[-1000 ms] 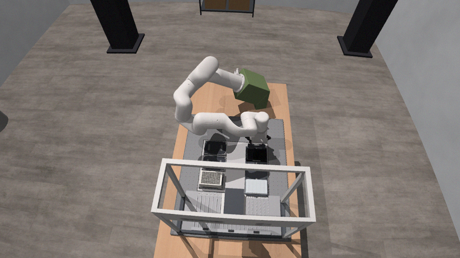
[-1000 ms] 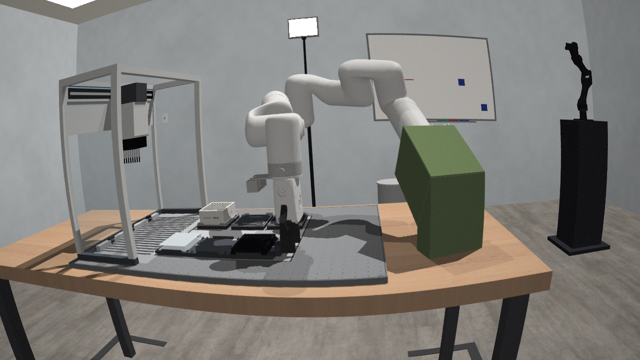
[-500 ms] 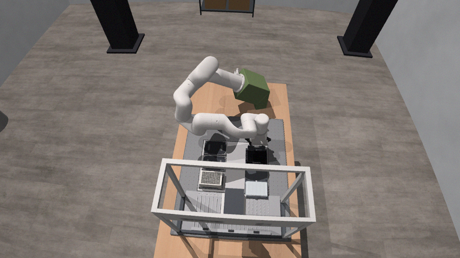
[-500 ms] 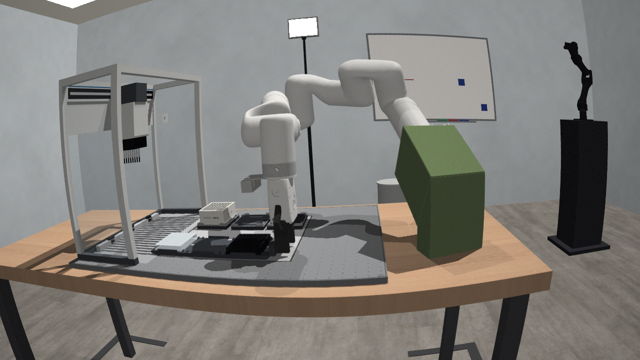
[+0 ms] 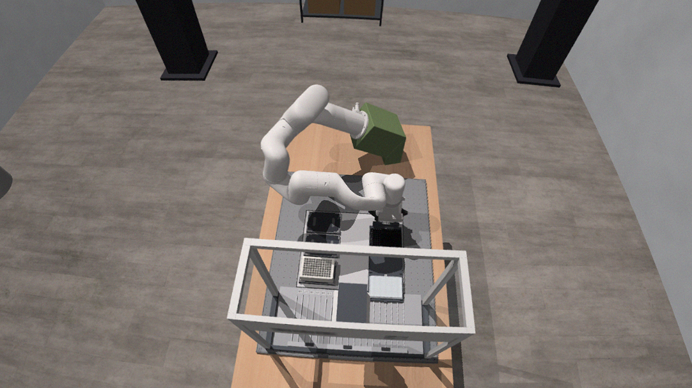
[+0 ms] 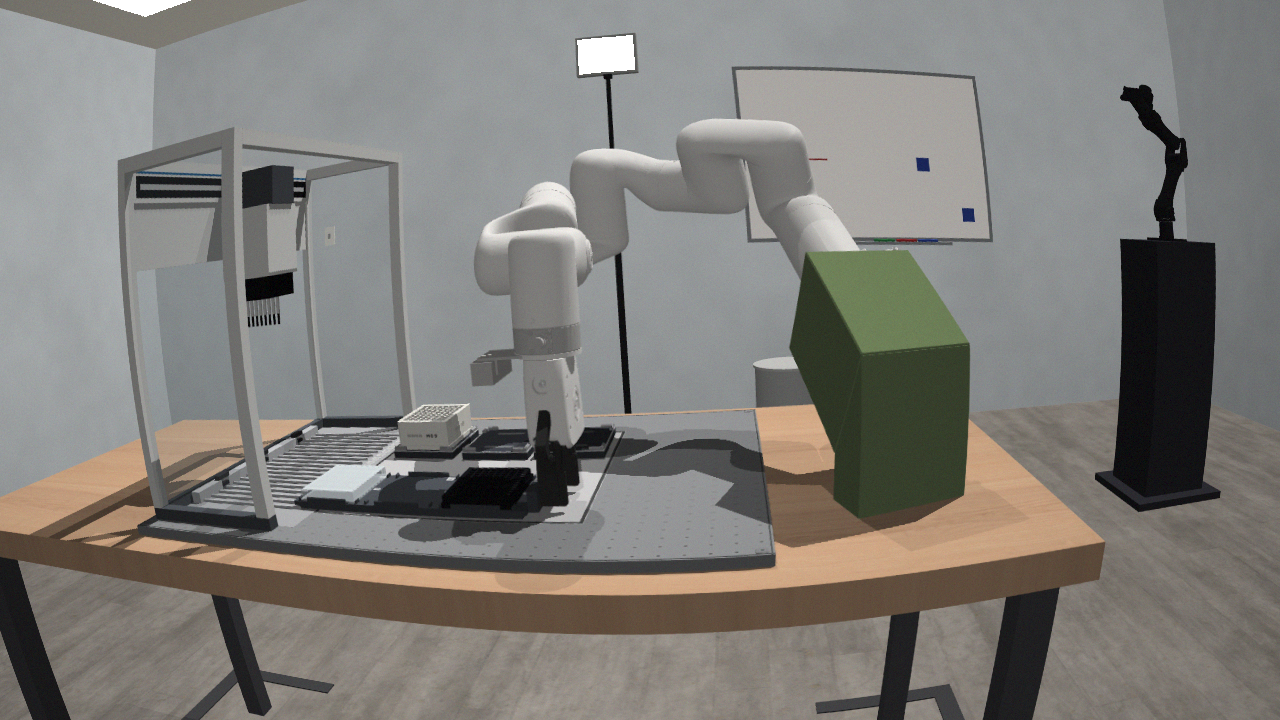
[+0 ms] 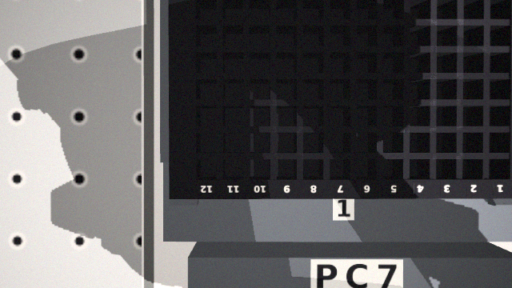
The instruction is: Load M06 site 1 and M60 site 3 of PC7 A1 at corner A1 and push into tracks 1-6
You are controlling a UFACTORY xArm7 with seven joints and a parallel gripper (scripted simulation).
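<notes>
Labels "PC7" (image 7: 357,274) and "1" (image 7: 343,209) face the camera; gripper (image 6: 552,465) released, fingers apart.

The PC7 (image 7: 356,274) label is cut off at the wrist view's bottom edge.

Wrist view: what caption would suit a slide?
Black 96-well plate on site 1 of carrier PC7.

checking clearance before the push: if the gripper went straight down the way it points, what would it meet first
Most likely the handle end of carrier PC7: the open gripper points straight down beside the black plate on site 1. Whether its fingers already touch the handle cannot be told.
</notes>
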